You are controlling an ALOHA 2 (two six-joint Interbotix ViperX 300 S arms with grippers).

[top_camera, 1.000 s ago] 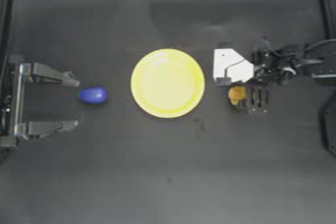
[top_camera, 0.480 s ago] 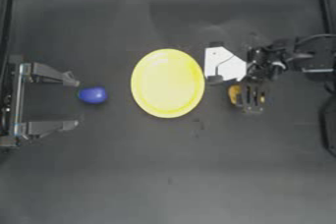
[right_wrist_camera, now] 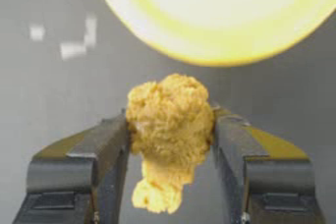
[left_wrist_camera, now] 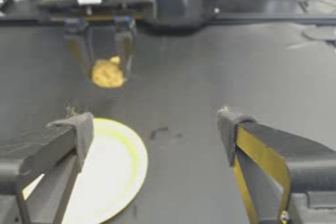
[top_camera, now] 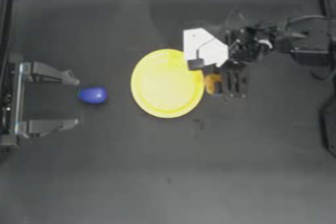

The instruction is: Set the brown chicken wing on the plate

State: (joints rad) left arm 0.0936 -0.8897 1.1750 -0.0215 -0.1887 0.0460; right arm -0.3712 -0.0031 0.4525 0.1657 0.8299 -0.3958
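Right tool (top_camera: 220,84) pinches brown chicken wing (right_wrist_camera: 171,120), now carried leftward to just beside plate (top_camera: 164,100) right rim, up from spot farther right. Wing not yet over plate; drop pending. Left tool (top_camera: 59,99) spread, parked far left near blue ball (top_camera: 93,95).

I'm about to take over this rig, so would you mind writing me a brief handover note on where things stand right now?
Right gripper: shut on the chicken wing, just off the plate's right edge in the top view.
Left gripper: parked open at the table's left side, holding nothing; a blue ball lies between its jaws' tips and the plate.
Plate: yellow, at mid-table, nothing on it.
Done: wing grasped.
Left: carry the wing over the plate, open the jaws, pull the arm back.
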